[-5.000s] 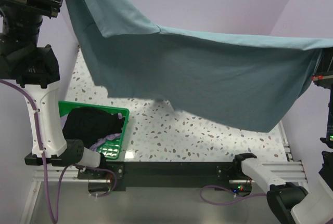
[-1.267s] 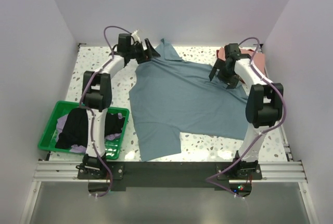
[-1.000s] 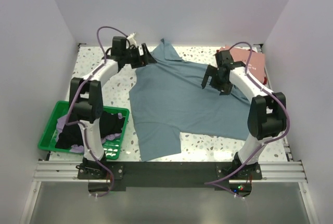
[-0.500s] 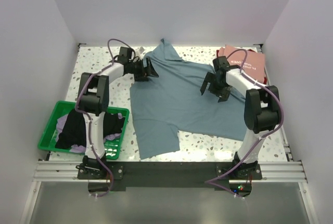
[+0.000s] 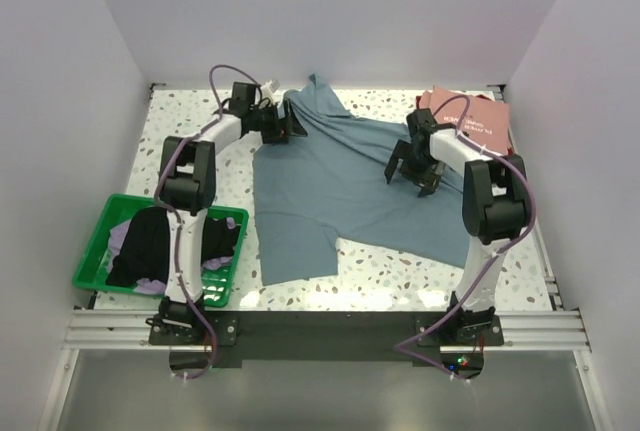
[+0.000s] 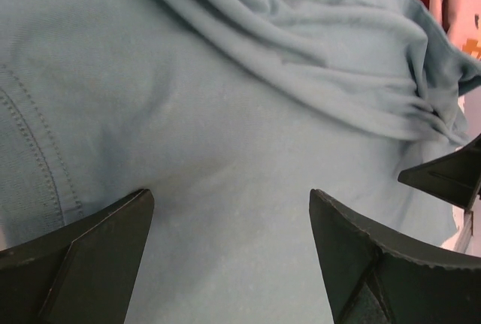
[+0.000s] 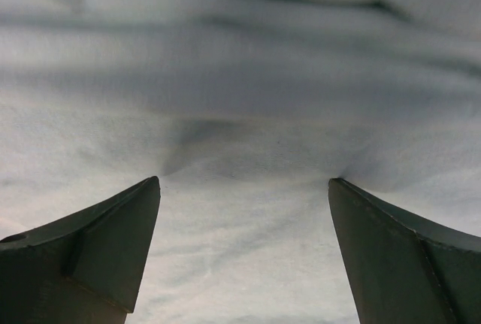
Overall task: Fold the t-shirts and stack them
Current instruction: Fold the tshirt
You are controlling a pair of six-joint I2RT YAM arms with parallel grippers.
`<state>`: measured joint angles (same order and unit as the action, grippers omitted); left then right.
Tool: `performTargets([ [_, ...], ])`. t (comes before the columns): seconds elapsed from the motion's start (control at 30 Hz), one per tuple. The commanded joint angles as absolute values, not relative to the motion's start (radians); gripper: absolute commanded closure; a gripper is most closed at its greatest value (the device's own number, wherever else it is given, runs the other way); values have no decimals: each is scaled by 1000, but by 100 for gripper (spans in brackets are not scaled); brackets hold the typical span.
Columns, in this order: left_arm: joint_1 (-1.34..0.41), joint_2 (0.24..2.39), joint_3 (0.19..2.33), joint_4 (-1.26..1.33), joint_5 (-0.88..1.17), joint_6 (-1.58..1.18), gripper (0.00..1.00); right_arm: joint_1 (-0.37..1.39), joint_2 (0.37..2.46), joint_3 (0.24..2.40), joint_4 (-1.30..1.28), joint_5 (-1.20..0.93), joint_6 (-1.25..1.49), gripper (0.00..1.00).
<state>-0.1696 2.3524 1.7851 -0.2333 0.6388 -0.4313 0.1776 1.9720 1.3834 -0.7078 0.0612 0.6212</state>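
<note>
The grey-blue t-shirt [image 5: 335, 186] lies spread on the table, rumpled toward its far edge. My left gripper [image 5: 291, 129] is low over its far left part, open, with only cloth [image 6: 225, 113] between its fingertips [image 6: 135, 207]. My right gripper [image 5: 412, 173] is open over the shirt's right part, both fingertips [image 7: 146, 192] touching the fabric [image 7: 240, 76] and dimpling it. A folded pink t-shirt [image 5: 478, 117] lies at the back right, and its edge [image 6: 460, 8] shows in the left wrist view. A black t-shirt [image 5: 150, 239] and a lavender one [image 5: 216, 264] sit in the basket.
A green mesh basket [image 5: 88, 259] stands at the near left beside the left arm's base. White walls close in the speckled table [image 5: 400, 271] on three sides. The right gripper's finger [image 6: 443, 177] shows at the right edge of the left wrist view.
Five seconds ago the shirt hung stretched in the air; now it lies flat, let go. Over the last second both open grippers shifted slightly inward and the shirt's near hem pulled back.
</note>
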Motion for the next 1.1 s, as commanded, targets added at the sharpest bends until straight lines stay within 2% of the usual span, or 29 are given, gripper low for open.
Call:
performTargets([
  [0.0,-156,2467,1882,-285,557,-382,9,143,2037,1425,-658,92,611,3],
  [0.23,-158,2505,1988,-258,525,-417,9,124,2098,1552,-675,63,557,3],
  [0.37,-166,2409,1954,-215,462,-410,9,124,2074,1591,-684,19,502,3],
  [0.57,-199,2091,1674,-130,290,-368,9,126,1953,1574,-719,-20,471,3],
  [0.77,-317,1813,1337,-178,124,-315,10,126,1791,1438,-741,-8,479,3],
  [0.93,-481,1625,1128,-261,6,-354,18,126,1669,1257,-713,-3,500,3],
  [1.03,-547,1510,984,-287,-63,-429,25,124,1591,1161,-700,-8,503,3],
  [1.07,-558,1484,920,-296,-80,-451,30,124,1566,1138,-695,-9,500,3],
])
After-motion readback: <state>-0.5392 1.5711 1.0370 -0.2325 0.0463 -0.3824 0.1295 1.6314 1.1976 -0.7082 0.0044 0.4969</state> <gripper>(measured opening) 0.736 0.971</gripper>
